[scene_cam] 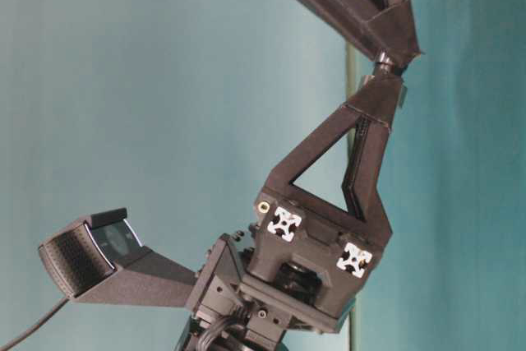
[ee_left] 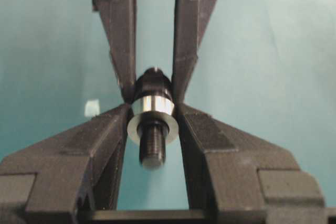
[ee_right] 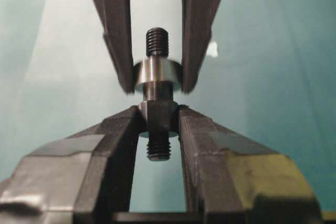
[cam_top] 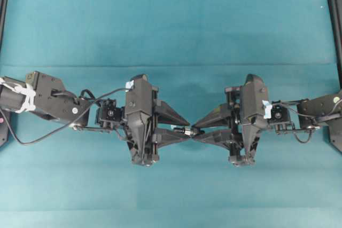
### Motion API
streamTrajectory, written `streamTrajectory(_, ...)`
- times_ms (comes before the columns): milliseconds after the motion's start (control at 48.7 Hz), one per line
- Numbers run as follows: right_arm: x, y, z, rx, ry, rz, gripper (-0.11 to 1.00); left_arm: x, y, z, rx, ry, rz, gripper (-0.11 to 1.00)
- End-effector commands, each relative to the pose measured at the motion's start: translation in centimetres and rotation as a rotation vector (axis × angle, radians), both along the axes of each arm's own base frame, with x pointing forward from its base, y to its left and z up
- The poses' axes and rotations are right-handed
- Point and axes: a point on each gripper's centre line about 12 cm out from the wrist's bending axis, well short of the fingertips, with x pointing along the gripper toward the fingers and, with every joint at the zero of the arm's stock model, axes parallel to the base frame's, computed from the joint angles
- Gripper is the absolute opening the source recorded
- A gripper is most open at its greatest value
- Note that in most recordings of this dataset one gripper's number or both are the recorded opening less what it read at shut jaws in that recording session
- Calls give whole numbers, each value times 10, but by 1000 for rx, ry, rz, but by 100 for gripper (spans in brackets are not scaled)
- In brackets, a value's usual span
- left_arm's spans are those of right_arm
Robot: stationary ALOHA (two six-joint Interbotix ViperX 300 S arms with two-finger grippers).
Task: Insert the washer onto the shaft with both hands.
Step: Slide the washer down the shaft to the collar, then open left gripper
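Here, in the left wrist view, the left gripper [ee_left: 152,124] stands part-way open, its two fingers closed on the silvery washer [ee_left: 153,121] at their tips. The threaded end of the shaft [ee_left: 152,148] pokes through the washer's hole toward the camera, so the ring sits on the rod. Just beyond, the right gripper's fingers [ee_left: 119,40] come in from the far side and pinch the shaft's dark collar.

In the right wrist view, the right gripper [ee_right: 159,116] is nearly closed, clamped on the dark collar of the shaft [ee_right: 158,111]; one threaded end hangs between its fingers, the other points away past the washer [ee_right: 157,74], which the left fingers flank.

From overhead, both grippers meet tip to tip above the teal table [cam_top: 171,25]; the washer there is too small to make out. At table level the joint shows only as a small grey stub between the tips.
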Motion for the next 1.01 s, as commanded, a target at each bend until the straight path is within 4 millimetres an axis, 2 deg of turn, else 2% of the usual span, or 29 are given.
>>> streamTrajectory(0,6,-1,10,4,-46,-5,0,4,0,8,0,-18,0,37)
streamTrajectory(513,7,0,10,0,-38,-2,0,11,1,9,11,5,2,37)
streamTrajectory(985,1,2,1,-16,25,20,0,12,4,11,-4,17,14,37)
